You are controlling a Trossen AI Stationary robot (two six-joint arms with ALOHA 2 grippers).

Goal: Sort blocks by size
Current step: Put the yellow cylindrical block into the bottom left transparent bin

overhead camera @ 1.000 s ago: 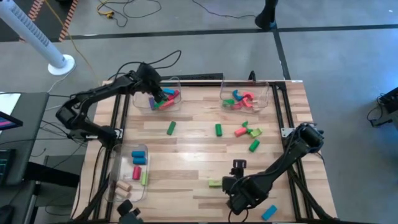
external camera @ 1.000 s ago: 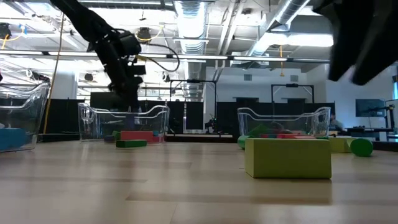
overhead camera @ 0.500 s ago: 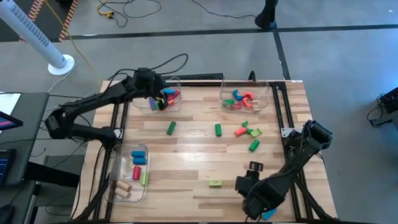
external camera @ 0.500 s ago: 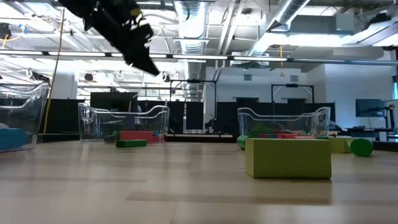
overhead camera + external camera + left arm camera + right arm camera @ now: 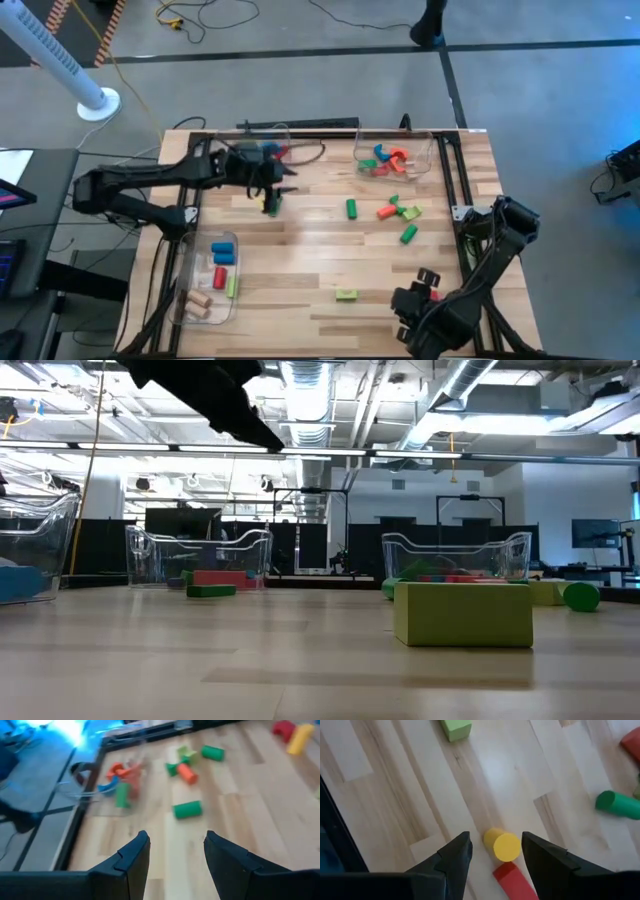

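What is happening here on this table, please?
Two robot arms are sorting coloured blocks into clear bins. The left claw is open and empty above the table's middle, near a green cylinder. The right claw, also open, is at the near edge, just before a yellow cylinder. Several blocks lie loose.

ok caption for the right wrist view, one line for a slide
Open right gripper above a yellow cylinder and red block.

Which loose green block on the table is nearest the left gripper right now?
The green block directly under the open left gripper, left of the other loose pieces. The next green cylinder lies farther right, toward the mixed cluster.
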